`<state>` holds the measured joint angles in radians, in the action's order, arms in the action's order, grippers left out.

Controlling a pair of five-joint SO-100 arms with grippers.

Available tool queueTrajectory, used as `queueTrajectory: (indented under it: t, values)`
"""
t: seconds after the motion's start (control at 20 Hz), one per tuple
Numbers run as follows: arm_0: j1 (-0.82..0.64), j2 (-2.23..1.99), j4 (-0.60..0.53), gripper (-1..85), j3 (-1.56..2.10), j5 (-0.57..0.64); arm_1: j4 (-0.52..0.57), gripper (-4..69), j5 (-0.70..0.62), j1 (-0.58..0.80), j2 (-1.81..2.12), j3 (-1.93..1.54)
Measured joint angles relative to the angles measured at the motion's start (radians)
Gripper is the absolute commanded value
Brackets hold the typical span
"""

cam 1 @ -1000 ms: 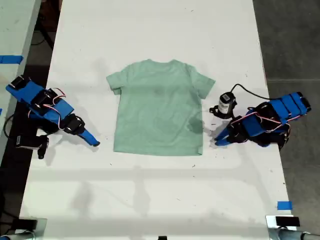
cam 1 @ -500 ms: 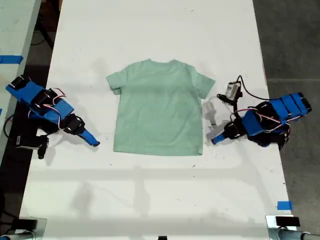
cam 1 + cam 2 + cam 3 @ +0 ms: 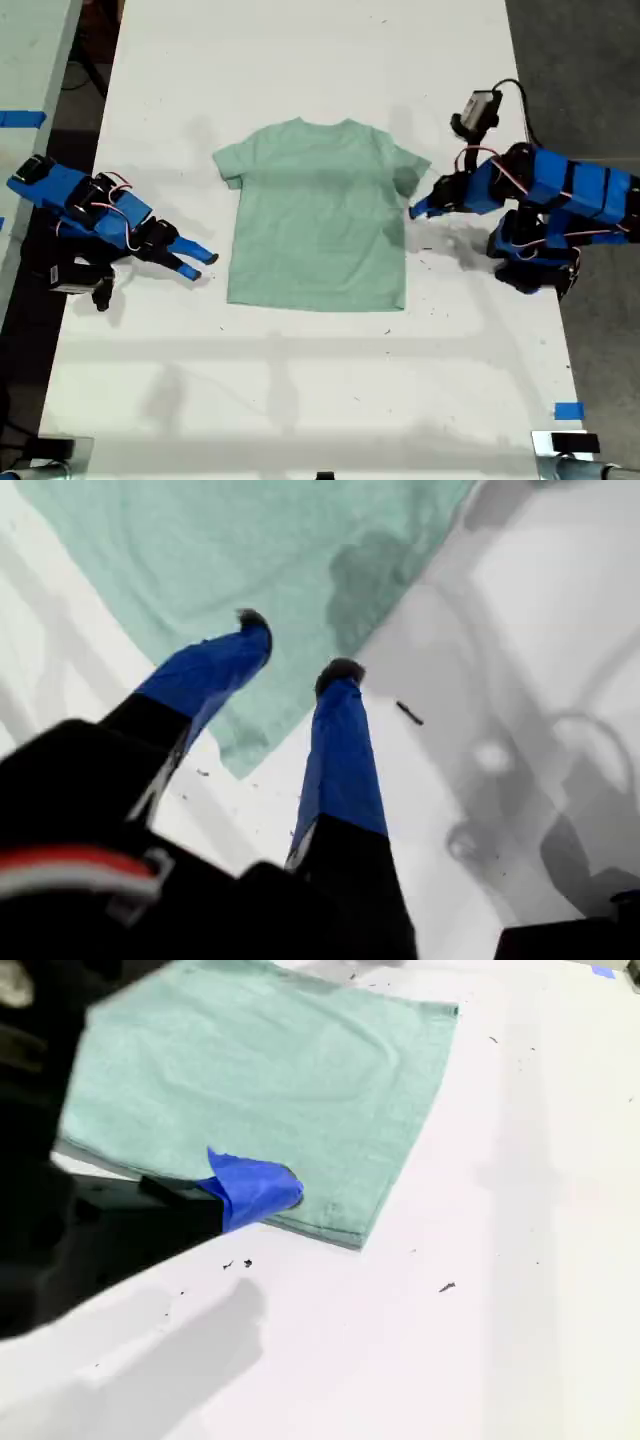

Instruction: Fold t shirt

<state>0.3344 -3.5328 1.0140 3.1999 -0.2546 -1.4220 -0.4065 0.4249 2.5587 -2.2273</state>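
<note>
Your first tool (image 3: 413, 211), jaws apart, is swinging from hem to sleeve of the t shirt (image 3: 318, 215), which is lying flat on the counter (image 3: 300, 60) between both tools, while your second tool (image 3: 195, 262), whose jaw state I cannot tell, is edging toward its hem for the first fold.

table: a long white table (image 3: 300, 60) fills the middle of the exterior view, its top marked with small dark specks (image 3: 388, 331)
floor: dark grey floor (image 3: 575, 70) shows along the exterior view's right
second surface: a pale surface (image 3: 25, 60) at the exterior view's left edge, bearing a strip of blue tape (image 3: 22, 119)
tape: a small blue tape piece (image 3: 568, 411) near the table's lower corner at the exterior view's right
light: even overhead light, with soft grey shadows on the tabletop
</note>
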Motion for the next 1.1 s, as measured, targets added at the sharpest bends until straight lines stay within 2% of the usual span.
queueTrajectory:
  t: [0.2,0.3,0.4,0.8,0.9,0.95,1.1]
  values:
    - [-0.002,0.0,0.0,29.9,0.0,-0.017,0.049,35.6,-0.158,0.313,-0.397,0.184]
    - [-0.002,0.0,-0.002,29.9,0.0,-0.032,0.13,28.9,-0.207,0.448,-0.581,0.196]
    - [0.011,0.0,-0.002,29.9,0.0,-0.043,0.207,25.9,-0.227,0.541,-0.684,0.196]
    - [0.023,0.0,-0.002,29.8,0.0,-0.049,0.459,24.7,-0.258,0.534,-0.91,0.249]
    - [0.026,0.0,-0.003,29.7,0.0,-0.054,0.474,4.9,-0.256,0.522,-0.928,0.279]
    - [0.023,0.0,-0.003,29.7,0.0,-0.054,0.472,1.2,-0.256,0.517,-0.93,0.287]
    - [0.037,0.0,-0.005,29.7,0.0,-0.054,0.399,1.1,-0.253,0.511,-0.931,0.345]
